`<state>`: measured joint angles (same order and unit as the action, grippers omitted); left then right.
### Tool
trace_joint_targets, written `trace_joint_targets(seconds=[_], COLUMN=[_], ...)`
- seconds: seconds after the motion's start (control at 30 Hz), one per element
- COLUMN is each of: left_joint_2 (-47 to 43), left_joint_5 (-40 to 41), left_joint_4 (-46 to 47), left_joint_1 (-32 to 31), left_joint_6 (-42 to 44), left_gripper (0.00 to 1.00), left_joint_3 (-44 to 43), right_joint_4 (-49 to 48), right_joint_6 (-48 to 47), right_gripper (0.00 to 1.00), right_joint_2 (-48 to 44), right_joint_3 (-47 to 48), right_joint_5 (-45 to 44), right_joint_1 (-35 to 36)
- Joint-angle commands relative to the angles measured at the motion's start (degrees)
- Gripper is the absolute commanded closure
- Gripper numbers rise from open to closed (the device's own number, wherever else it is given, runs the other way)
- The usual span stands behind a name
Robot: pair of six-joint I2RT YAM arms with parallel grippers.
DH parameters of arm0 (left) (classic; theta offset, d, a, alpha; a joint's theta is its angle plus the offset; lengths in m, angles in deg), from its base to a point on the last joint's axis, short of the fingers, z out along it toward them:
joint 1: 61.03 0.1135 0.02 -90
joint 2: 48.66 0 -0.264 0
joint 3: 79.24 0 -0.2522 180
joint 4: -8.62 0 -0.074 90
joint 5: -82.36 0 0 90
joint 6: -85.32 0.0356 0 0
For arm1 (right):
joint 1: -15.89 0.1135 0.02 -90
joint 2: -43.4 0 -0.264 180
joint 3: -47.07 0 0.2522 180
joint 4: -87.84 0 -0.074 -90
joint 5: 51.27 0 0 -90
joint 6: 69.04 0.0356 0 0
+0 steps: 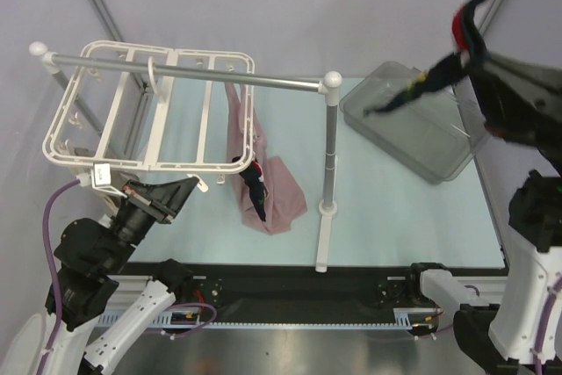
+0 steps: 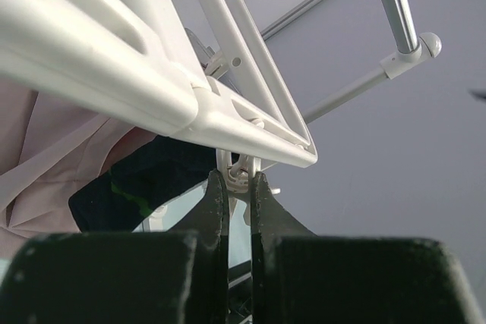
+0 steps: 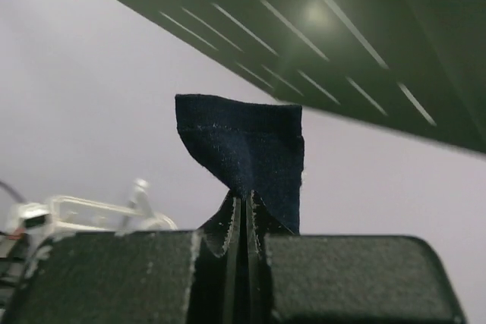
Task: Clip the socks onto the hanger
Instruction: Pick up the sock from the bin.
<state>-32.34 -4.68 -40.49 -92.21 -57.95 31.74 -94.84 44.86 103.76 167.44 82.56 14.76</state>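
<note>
Under the hanger (image 1: 140,162) near edge, left gripper (image 2: 237,176) is pinched on a small clip (image 2: 239,165). Well right of hanger, raised right gripper (image 3: 243,206) is clamped on one sock (image 3: 243,146). Other sock (image 1: 255,189) hangs off hanger's near-right corner beside pink cloth (image 1: 279,195) and looks clipped. One left to do.

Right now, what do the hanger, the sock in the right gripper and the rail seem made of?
The hanger: white moulded plastic, smooth, slightly glossy. The sock: dark navy knit cloth, matte, stitched hem showing. The rail: probably metal, silver with a sheen.
</note>
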Motion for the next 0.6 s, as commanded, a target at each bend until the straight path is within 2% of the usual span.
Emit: trace_joint_targets(seconds=[0.0,0.1,0.17,0.23,0.3,0.33,0.37,0.4,0.43,0.47,0.5,0.57], left_joint_2=[-0.5,-0.23,-0.15,-0.06,-0.06,0.03,0.03,0.03,0.03,0.03,-0.06,-0.23], left_joint_5=[0.82,0.73,0.55,0.64,0.82,0.9,0.91,0.99,1.08,1.08,1.17,1.26], left_joint_4=[0.28,0.2,0.2,0.02,0.11,0.02,0.02,0.11,0.11,-0.06,-0.07,-0.24], left_joint_1=[-0.2,-0.2,-0.2,-0.2,-0.2,-0.2,-0.2,-0.2,-0.2,-0.2,-0.2,-0.2], left_joint_6=[1.51,1.51,1.51,1.6,1.6,1.6,1.51,1.51,1.42,1.33,1.25,0.9], left_gripper=[1.0,1.0,1.0,1.0,1.0,1.0,1.0,1.0,1.0,1.0,1.0,1.0], left_joint_3=[0.16,-0.1,-0.19,-0.19,-0.19,-0.19,-0.28,-0.19,-0.19,-0.19,-0.19,-0.28], right_joint_4=[-15.77,-26.59,-28.99,-25.84,-16.55,-12.16,-1.5,4.61,9.89,18.3,21.69,26.98], right_joint_6=[19.95,35.62,38.76,37.72,33.25,26.35,22.2,17.89,9.15,5.67,1.8,-5.07], right_gripper=[1.0,1.0,1.0,1.0,1.0,1.0,1.0,1.0,1.0,1.0,1.0,1.0], right_joint_2=[1.52,0.38,-1.73,-3.22,-5.07,-5.6,-5.43,-5.08,-4.81,-4.46,-3.76,-3.06], right_joint_3=[0.27,-4.9,-10.51,-13.6,-17.48,-18.44,-18.8,-18.54,-18.98,-19.42,-20.9,-23.01], right_joint_5=[14.42,16.45,17.25,17.87,17.69,17.08,16.2,13.67,11.73,9.45,3.77,-2.58], right_joint_1=[2.78,5.95,9.19,11.92,18.42,21.83,25.09,32.34,36.24,40.11,48.41,55.84])
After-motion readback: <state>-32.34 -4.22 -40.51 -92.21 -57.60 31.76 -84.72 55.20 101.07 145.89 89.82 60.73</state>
